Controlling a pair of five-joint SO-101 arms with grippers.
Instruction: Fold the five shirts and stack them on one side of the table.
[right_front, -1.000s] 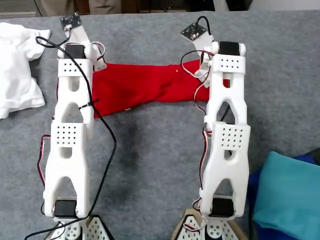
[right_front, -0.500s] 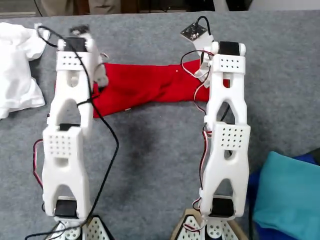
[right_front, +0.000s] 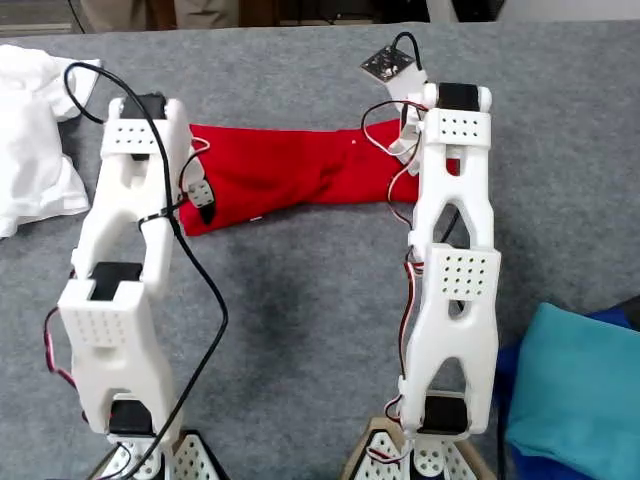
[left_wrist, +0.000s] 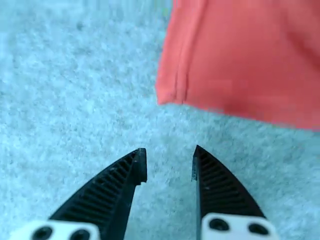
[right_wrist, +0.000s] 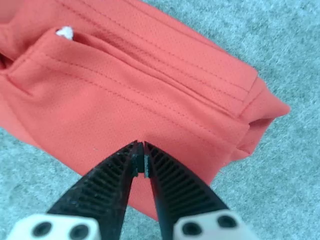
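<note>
The counter (right_front: 300, 330) lies bare between the two arms from centre to 6 o'clock, narrowed only by a black cable (right_front: 215, 300) looping off the left arm (right_front: 120, 290). The red shirt (right_front: 290, 170) bars the way toward 12 o'clock, with a bare strip beyond it. A white heap (right_front: 30, 130) blocks 10 o'clock and a teal shirt (right_front: 575, 385) blocks 4 o'clock. The left tool (left_wrist: 169, 167), jaws parted, has bare counter beneath it.
</note>
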